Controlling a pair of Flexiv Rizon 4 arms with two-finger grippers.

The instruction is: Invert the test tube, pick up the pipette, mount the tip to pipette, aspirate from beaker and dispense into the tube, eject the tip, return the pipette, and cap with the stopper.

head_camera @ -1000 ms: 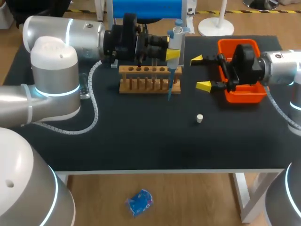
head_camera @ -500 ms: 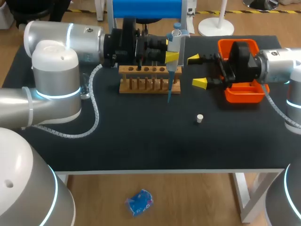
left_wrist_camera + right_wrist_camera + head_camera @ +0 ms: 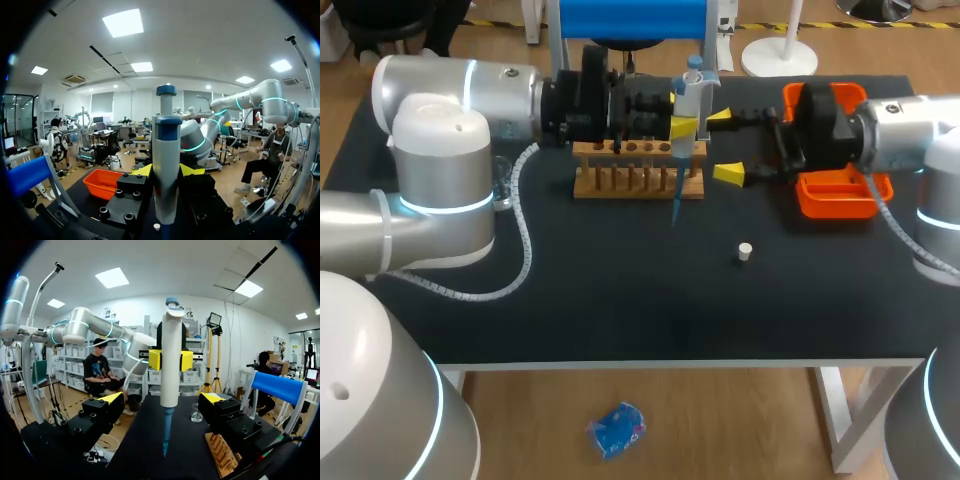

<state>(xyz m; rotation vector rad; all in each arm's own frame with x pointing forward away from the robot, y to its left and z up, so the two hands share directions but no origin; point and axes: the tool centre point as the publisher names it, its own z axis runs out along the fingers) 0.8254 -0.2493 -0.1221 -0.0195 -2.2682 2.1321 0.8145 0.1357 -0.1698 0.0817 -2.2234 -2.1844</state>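
Observation:
My left gripper (image 3: 682, 112) is shut on the white-and-blue pipette (image 3: 691, 92), which it holds upright over the right end of the wooden rack (image 3: 638, 172). A blue tip (image 3: 675, 205) is mounted on it and hangs in front of the rack. In the left wrist view the pipette (image 3: 166, 170) stands between my left gripper (image 3: 166, 172)'s yellow tips. My right gripper (image 3: 723, 145) is open just right of the pipette. In the right wrist view the pipette (image 3: 170, 365) stands ahead of my right gripper (image 3: 160, 402), between its spread fingers. The white stopper (image 3: 745, 250) lies on the mat. A glass beaker (image 3: 500, 192) sits left of the rack.
An orange bin (image 3: 840, 195) sits at the right under my right arm, and it also shows in the left wrist view (image 3: 102, 182). The rack (image 3: 222, 455) and the beaker (image 3: 196, 412) lie beside and beyond my right gripper. A grey cable (image 3: 520, 240) loops across the mat on the left.
My right gripper has moved left from over the orange bin until its open fingers are close to the pipette. The pipette and its tip have shifted slightly left.

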